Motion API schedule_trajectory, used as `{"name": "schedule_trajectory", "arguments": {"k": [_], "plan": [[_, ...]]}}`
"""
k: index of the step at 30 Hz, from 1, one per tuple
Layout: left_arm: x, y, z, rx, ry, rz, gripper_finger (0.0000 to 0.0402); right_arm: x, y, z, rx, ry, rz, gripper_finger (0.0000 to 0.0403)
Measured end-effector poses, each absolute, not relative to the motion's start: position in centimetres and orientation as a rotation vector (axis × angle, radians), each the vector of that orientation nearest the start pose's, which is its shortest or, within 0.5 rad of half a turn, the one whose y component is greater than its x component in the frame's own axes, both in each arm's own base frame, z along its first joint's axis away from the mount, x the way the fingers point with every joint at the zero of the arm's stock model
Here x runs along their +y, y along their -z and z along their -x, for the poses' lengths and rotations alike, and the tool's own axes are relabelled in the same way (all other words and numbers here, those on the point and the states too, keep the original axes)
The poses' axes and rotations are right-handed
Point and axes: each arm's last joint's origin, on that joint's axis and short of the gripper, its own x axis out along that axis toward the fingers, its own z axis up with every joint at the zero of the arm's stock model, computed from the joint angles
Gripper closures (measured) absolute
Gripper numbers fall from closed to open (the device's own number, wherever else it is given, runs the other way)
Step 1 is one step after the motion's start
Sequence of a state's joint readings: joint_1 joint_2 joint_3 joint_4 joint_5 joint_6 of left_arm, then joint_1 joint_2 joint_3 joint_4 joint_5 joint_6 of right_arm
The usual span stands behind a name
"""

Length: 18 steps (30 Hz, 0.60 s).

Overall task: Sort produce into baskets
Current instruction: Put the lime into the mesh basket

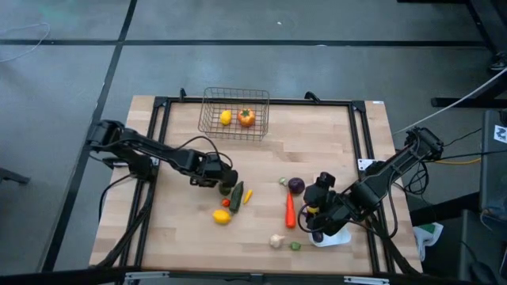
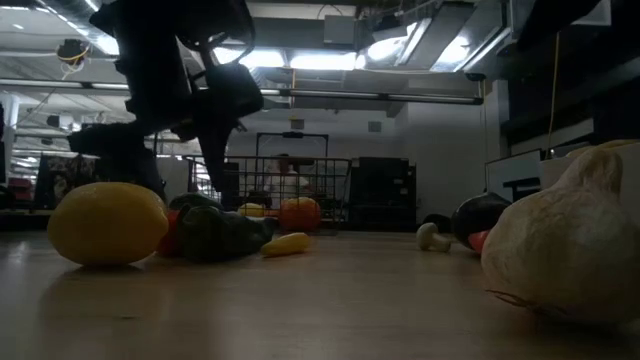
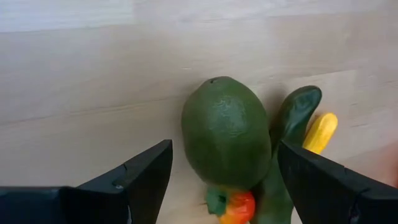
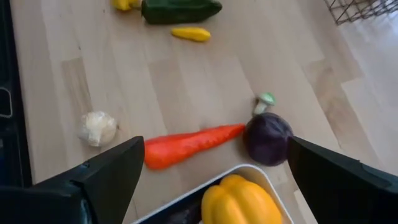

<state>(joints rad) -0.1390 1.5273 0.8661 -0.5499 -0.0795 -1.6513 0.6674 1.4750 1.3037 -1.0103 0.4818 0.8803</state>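
Observation:
My left gripper [image 3: 224,155] is open and points down over a cluster of produce left of the table's middle [image 1: 224,184]. Its fingers stand on either side of a round green fruit [image 3: 227,130] without touching it. The fruit lies on the wood beside a cucumber [image 3: 291,118], a small yellow piece [image 3: 320,132] and a small red tomato [image 3: 237,206]. The wire basket [image 1: 214,127] at the far edge holds a lemon [image 1: 226,118] and an orange tomato [image 1: 246,117]. My right gripper [image 4: 216,149] hangs open above the white tray [image 4: 186,202], which holds a yellow pepper [image 4: 239,199].
A lemon [image 1: 222,216] lies just near of the cluster. A carrot [image 4: 189,144], a purple eggplant [image 4: 267,138], a small mushroom-like piece [image 4: 264,101] and a garlic [image 4: 97,127] lie around the tray. A small green piece [image 1: 295,246] sits by the near edge.

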Motion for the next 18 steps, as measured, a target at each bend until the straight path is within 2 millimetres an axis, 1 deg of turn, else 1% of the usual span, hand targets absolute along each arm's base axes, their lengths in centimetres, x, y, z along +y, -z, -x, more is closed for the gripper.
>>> {"name": "schedule_trajectory", "arguments": {"k": [6, 18], "plan": [[-3.6, -16.5, -27.5, 0.941, -0.936, 1.293, 0.0116, 16.4, -29.8, -23.1, 0.916, 0.286, -0.160, 0.0015], [-3.7, -14.6, -28.0, 1.012, -0.936, 1.185, 0.0118, 16.4, -29.8, -23.1, 0.915, 0.286, -0.161, 0.0015]]}}
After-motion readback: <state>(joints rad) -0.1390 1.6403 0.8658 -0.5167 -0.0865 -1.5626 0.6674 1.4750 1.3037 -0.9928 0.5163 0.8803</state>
